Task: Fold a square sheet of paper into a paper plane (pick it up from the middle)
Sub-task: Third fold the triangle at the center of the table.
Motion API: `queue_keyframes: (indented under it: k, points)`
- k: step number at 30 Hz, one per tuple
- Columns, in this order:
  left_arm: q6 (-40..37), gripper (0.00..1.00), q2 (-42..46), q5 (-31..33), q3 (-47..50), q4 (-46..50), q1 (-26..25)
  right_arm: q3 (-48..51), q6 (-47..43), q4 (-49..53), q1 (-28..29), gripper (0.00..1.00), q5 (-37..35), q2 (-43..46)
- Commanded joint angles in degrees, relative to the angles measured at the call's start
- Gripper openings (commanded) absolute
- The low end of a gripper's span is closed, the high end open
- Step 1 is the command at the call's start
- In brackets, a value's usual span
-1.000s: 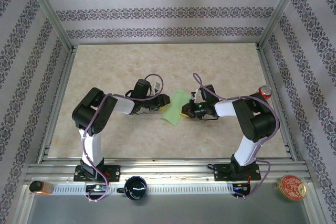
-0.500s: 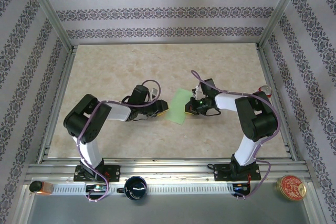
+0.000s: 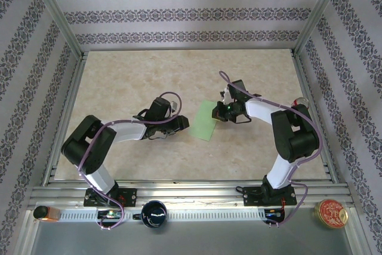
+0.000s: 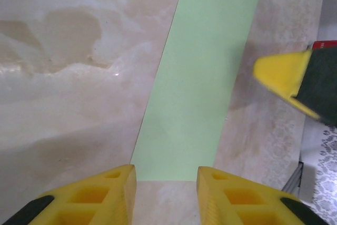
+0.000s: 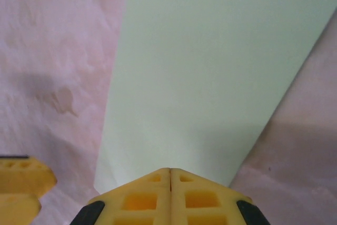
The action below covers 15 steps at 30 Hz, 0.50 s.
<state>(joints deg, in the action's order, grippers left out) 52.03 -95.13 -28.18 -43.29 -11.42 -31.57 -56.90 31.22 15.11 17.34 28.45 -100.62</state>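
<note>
Step, as judged: half-fold made, one nose corner already turned.

The square sheet of paper (image 3: 205, 121) lies flat as a narrow rectangle beyond the black mug (image 3: 154, 213), slightly to its right. Its long axis runs away from the mug, far end leaning right. The far end has a slanted corner, so a tip is begun.

Right gripper (image 5: 169, 172): jaws pressed together at the sheet's edge; you can't tell whether paper is nipped.

Left gripper (image 4: 166, 172): jaws apart, empty, just short of the mug-side end.

Next you'll need one end pinned and a corner lifted cleanly.
</note>
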Motion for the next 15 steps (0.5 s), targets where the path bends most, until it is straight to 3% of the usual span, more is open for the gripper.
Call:
queue_keyframes:
  k: [1,9,15]
  points:
    - [-3.9,0.36,3.8,4.9,-1.2,6.5,-0.6,-3.5,2.1,2.8,-0.3,0.08,-5.8,-2.5]
    - [-5.6,0.36,8.6,8.8,-0.4,10.3,-0.6,-11.5,-1.8,7.5,0.9,0.10,-8.0,-9.3]
    - [-6.7,0.37,12.9,13.7,0.6,13.5,-0.6,-15.3,-8.8,10.4,2.8,0.10,-5.1,-13.1]
